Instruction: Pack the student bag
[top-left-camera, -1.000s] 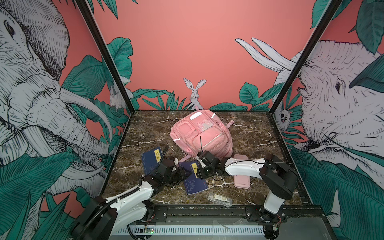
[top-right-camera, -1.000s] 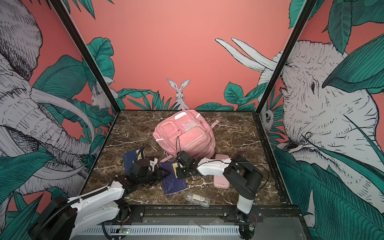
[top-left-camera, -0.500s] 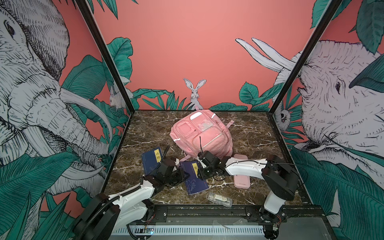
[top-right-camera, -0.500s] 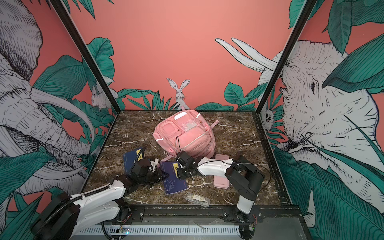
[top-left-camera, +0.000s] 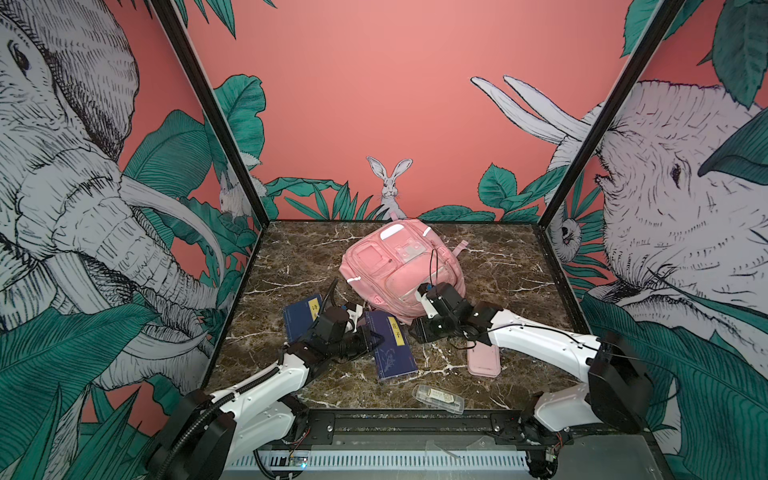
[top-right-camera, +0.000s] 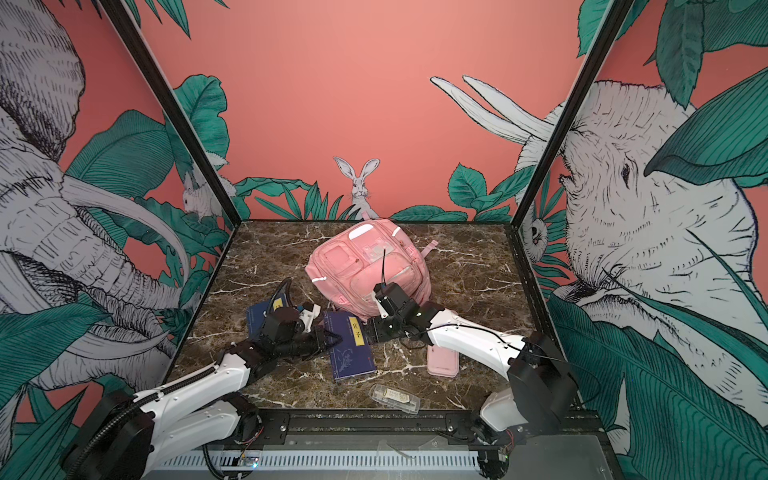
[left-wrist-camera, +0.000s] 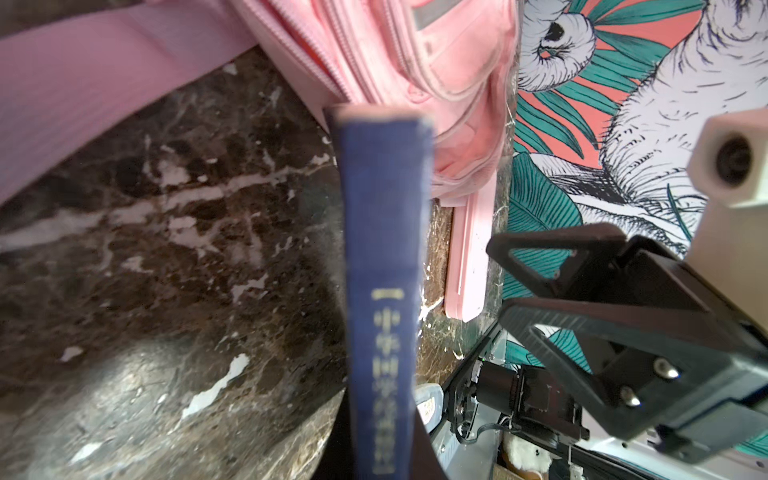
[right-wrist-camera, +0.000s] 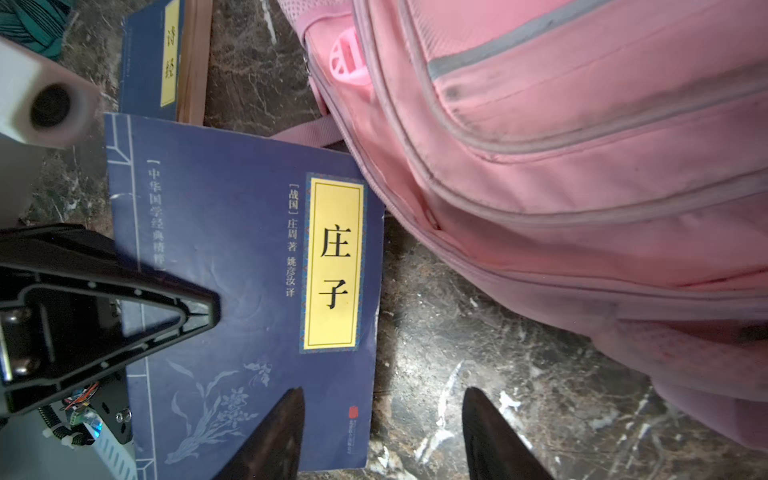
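The student bag (top-left-camera: 399, 270) (top-right-camera: 365, 270), a soft pink backpack, lies at the middle of the marble floor. Just in front of it lies a dark blue book (top-left-camera: 390, 349) (right-wrist-camera: 249, 270) with a yellow title label. My left gripper (top-left-camera: 365, 340) (left-wrist-camera: 382, 415) is shut on this book's spine (left-wrist-camera: 382, 270). My right gripper (top-left-camera: 415, 332) (right-wrist-camera: 382, 415) stands open at the book's opposite edge. One of its fingers (right-wrist-camera: 282, 428) is over the cover, while its other finger is over bare marble. It holds nothing.
A second blue book (top-left-camera: 301, 318) (right-wrist-camera: 162, 62) lies to the left. A flat pink pencil case (top-left-camera: 484, 361) (left-wrist-camera: 469, 257) lies right of the book, partly under my right arm. A clear plastic case (top-left-camera: 438, 399) sits near the front edge.
My left jaws have closed onto the book's spine. My right jaws have spread wider beside the book. The bag has not moved.
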